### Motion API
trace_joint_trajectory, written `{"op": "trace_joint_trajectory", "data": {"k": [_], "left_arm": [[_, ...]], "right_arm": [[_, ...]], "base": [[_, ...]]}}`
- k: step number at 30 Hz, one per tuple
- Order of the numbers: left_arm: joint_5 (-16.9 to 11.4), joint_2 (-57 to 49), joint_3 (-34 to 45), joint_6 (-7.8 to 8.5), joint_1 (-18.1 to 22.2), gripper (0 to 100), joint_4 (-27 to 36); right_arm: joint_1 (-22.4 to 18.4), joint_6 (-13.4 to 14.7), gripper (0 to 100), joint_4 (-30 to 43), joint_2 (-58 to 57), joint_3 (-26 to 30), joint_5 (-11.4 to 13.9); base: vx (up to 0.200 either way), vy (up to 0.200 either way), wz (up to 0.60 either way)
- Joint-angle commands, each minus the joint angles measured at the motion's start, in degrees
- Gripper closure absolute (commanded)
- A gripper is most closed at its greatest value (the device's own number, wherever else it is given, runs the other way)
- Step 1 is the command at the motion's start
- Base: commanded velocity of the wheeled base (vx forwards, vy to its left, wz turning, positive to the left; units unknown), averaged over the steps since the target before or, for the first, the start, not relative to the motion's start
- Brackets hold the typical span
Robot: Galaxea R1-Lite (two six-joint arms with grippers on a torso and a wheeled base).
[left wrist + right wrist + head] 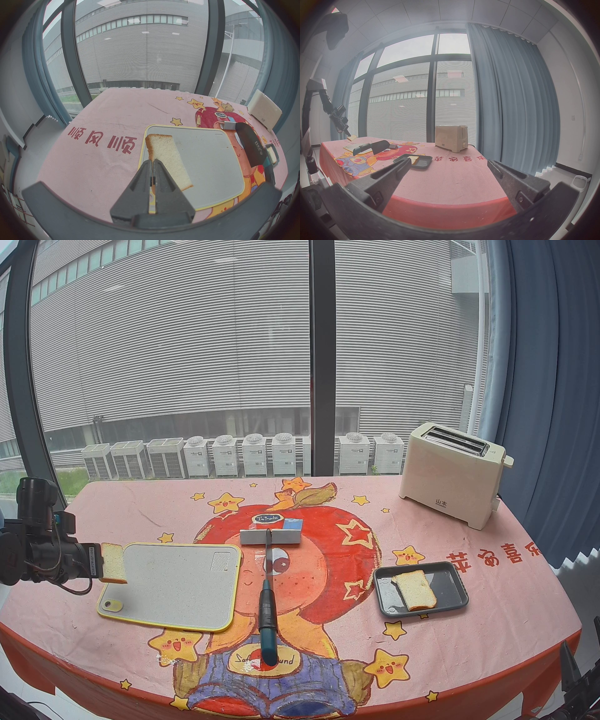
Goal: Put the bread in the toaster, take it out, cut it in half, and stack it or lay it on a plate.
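Observation:
A half slice of bread hangs just above the left edge of the cutting board, with my left gripper shut on it. A second bread half lies on the dark plate at the right. The cream toaster stands at the back right with its slots empty. My right gripper is open with nothing between its fingers, low and off the table's right front corner.
A knife with a teal handle lies in the middle of the table, its blade tip on a small grey rest. A window runs along the back edge and a curtain hangs at the right.

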Motion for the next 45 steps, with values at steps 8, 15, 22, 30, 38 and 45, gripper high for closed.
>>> {"op": "trace_joint_trajectory", "data": {"k": [8, 15, 22, 30, 38, 45], "left_arm": [[-1.01, -10.51, 4.52, -0.51, -0.14, 100, -0.15], [-3.56, -16.92, 7.77, -0.24, 0.03, 100, -0.15], [-3.56, -22.37, 8.74, -0.15, -0.05, 100, -0.06], [-3.56, -23.6, 9.09, -0.42, 0.03, 100, 0.02], [-3.56, -23.78, 10.58, -0.51, -0.76, 100, -0.06], [-3.56, -23.87, 10.58, -0.59, -1.11, 100, -0.06]], "right_arm": [[0.01, -0.01, 0, -0.01, -0.93, 1.01, 0.01], [0.01, -0.01, 0, -0.01, -0.93, 1.01, 0.01], [0.01, -0.01, 0, -0.01, -0.93, 1.01, 0.01], [0.01, -0.01, 0, -0.01, -0.93, 1.01, 0.01], [0.01, -0.01, 0, -0.01, -0.93, 1.01, 0.01], [0.01, -0.01, 0, -0.01, -0.93, 1.01, 0.01]], "base": [[0.0, 0.0, 0.0], [0.0, 0.0, 0.0], [0.0, 0.0, 0.0], [0.0, 0.0, 0.0], [0.0, -0.1, 0.0], [0.0, -0.2, 0.0]]}}
